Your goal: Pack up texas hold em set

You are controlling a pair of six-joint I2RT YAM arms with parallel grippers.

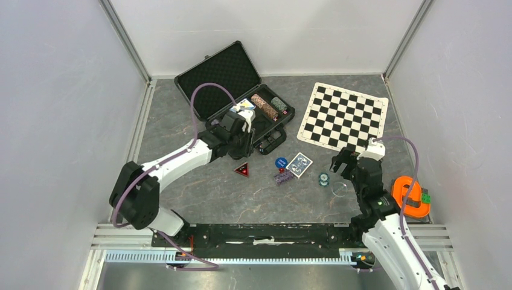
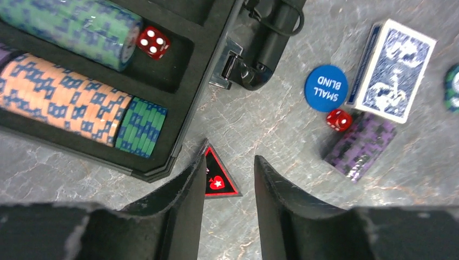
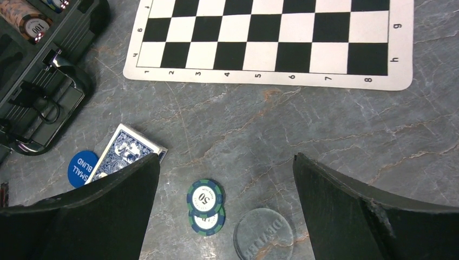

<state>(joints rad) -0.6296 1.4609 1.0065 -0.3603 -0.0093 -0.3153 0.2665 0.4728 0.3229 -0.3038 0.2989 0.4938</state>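
- My left gripper (image 2: 230, 162) is empty, with the fingers parted a little. It hovers over the triangle marker (image 2: 218, 176), which lies flat on the table (image 1: 211, 187) just beside the near corner of the briefcase (image 1: 241, 96).
- Risk: the marker is thin and flat, so the fingertips may skid over it. My left finger could also catch the case corner on the way down.
- The marker's apex points toward the case in the wrist view. It has no real long axis.
- My right gripper (image 3: 227, 160) is empty and spread wide over two overlapping green chips (image 3: 204, 206). The clear dealer button (image 3: 264, 241) sits just beside them.
- Risk: closing could split the pair and carry only one chip, or shove the dealer button away. All three lie flat on the table.
- The briefcase is open with the lid leaning back. Its long axis runs diagonally in the top view, and the handle side faces the loose pieces.
- The purple chip stack (image 2: 361, 145) lies on its side with its axis roughly left-right in the top view. It would likely roll if bumped, and a red die (image 2: 339, 119) touches it.
- The card deck (image 2: 392, 70) lies flat, back up, beside the small blind button (image 2: 326, 88), with its long axis diagonal.
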